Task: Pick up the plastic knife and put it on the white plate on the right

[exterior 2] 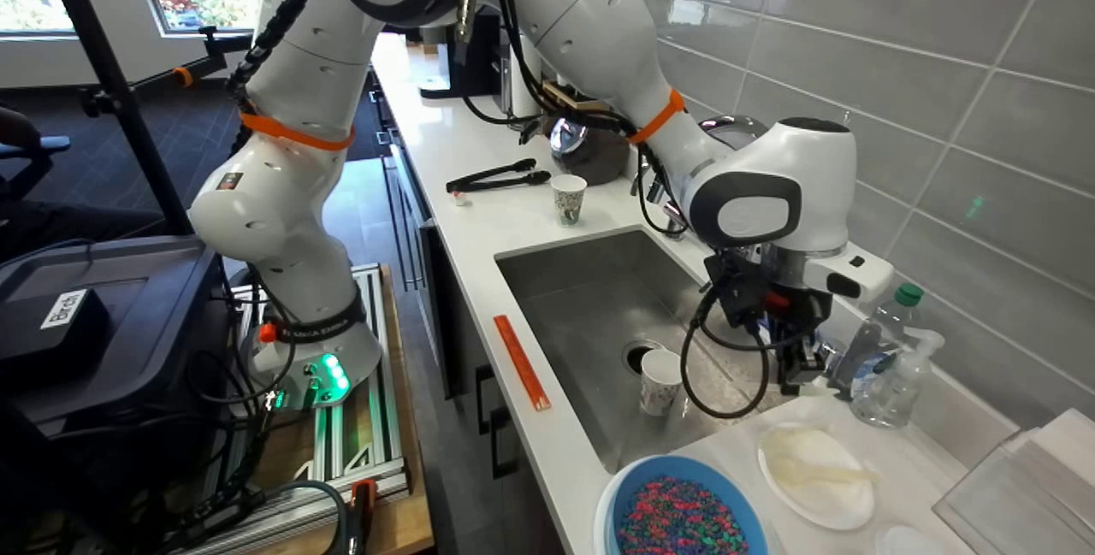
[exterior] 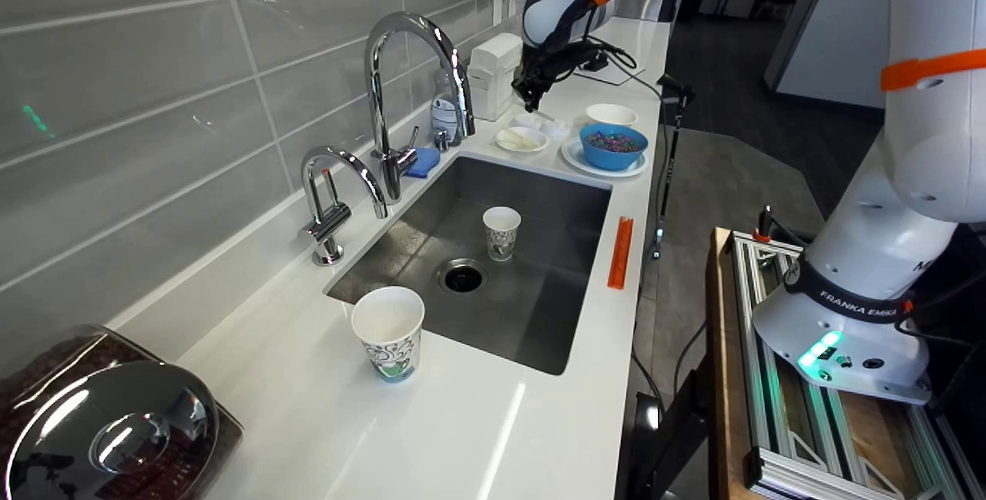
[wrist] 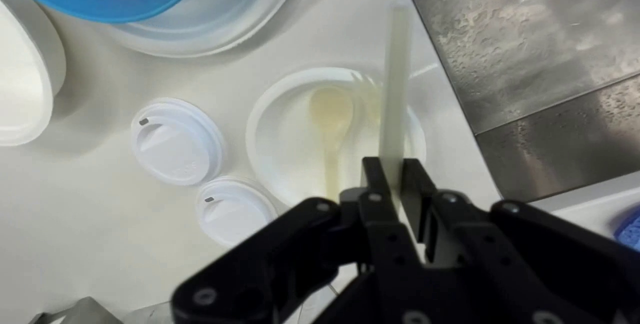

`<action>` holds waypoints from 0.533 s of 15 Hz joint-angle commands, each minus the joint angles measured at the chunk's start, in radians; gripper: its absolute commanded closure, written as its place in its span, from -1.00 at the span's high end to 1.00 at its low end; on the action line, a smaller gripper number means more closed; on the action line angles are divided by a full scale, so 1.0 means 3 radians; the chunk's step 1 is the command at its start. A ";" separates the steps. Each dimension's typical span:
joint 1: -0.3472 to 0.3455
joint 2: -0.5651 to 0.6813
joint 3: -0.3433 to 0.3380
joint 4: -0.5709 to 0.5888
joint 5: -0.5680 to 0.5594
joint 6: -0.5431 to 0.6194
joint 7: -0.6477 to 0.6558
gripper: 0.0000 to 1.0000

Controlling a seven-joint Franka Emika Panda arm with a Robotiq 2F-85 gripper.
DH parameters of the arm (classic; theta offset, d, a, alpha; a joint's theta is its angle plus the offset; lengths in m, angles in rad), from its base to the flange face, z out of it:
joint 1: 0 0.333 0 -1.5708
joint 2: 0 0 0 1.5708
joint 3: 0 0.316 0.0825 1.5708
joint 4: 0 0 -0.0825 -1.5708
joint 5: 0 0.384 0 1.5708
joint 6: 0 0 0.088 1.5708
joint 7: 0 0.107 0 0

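Observation:
My gripper (wrist: 391, 171) is shut on the pale plastic knife (wrist: 396, 84), which points away from the fingertips. The knife is held above the counter and, in the wrist view, overlaps the right part of the small white plate (wrist: 280, 139). A pale spoon (wrist: 331, 109) and a fork (wrist: 370, 97), partly hidden behind the knife, lie on this plate. The small plate (exterior: 539, 138) (exterior 2: 843, 508) shows in both exterior views. A larger white plate (wrist: 250, 19) is under the blue dish (wrist: 115, 7). The gripper (exterior: 530, 103) is beyond the sink; in an exterior view it (exterior 2: 796, 380) is near the soap bottles.
Two white lids (wrist: 177, 144) (wrist: 234, 214) lie beside the small plate. A white bowl (exterior: 611, 114) stands behind the blue dish. The sink (exterior: 539, 292) holds a paper cup (exterior: 501, 234). A tall faucet (exterior: 408, 22), soap bottle (exterior 2: 898, 375) and napkin dispenser (exterior: 493, 76) stand by the wall.

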 commanded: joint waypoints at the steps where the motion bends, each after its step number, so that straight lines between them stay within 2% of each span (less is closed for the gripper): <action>1: -0.0146 0.0278 0.0066 0.0335 0.0094 -0.0106 -0.0477 -0.93; 8: -0.0377 0.0644 0.0227 0.0695 0.0296 -0.0134 -0.0870 -0.93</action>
